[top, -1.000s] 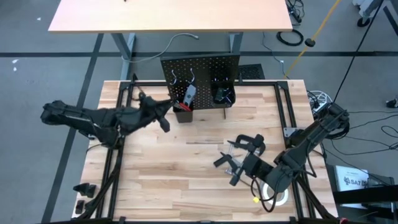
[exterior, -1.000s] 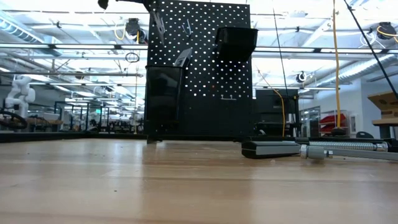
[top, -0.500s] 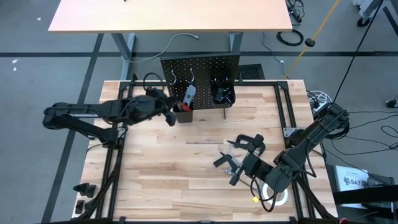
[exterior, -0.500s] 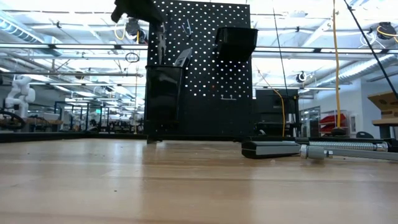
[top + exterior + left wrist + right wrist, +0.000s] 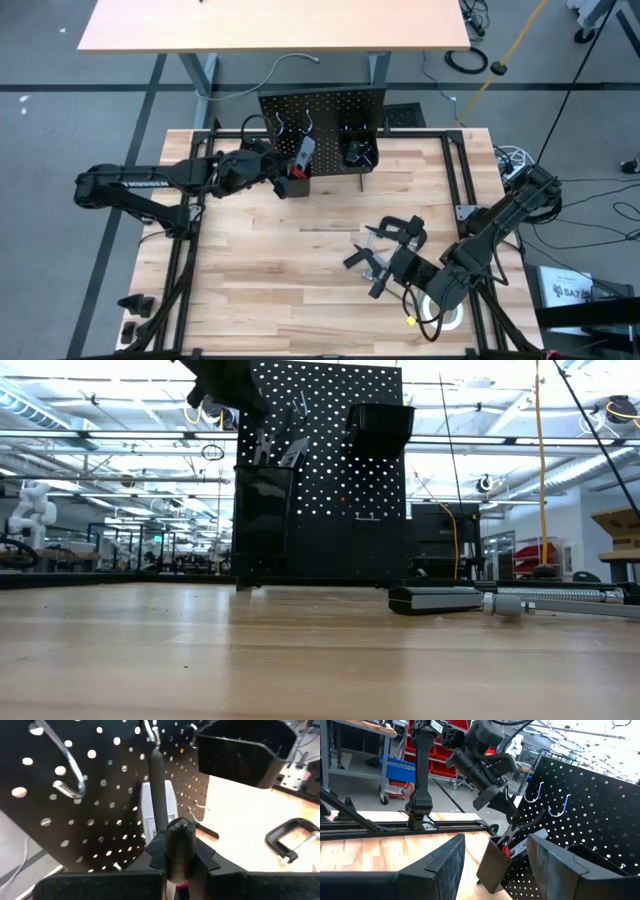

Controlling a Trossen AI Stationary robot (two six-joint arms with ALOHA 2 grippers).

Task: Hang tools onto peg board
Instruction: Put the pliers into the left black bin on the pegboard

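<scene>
Lowering into the black box-shaped bin (image 5: 293, 184) on the upright black perforated peg board (image 5: 325, 108), dark-handled pliers (image 5: 262, 444) are clamped by the left gripper (image 5: 277, 180), while the black C-clamp (image 5: 402, 231) and grey bar clamp (image 5: 510, 600) are left on the table (right gripper (image 5: 385, 275) parked open).

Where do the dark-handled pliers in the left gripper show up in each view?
High view: pliers at the left bin, below the peg board.
Low view: upper left, pliers above that bin.
Left wrist view: centre, handle pointing at the board.
Right wrist view: centre, over the bin.
Shared landmark: the left bin.
</scene>
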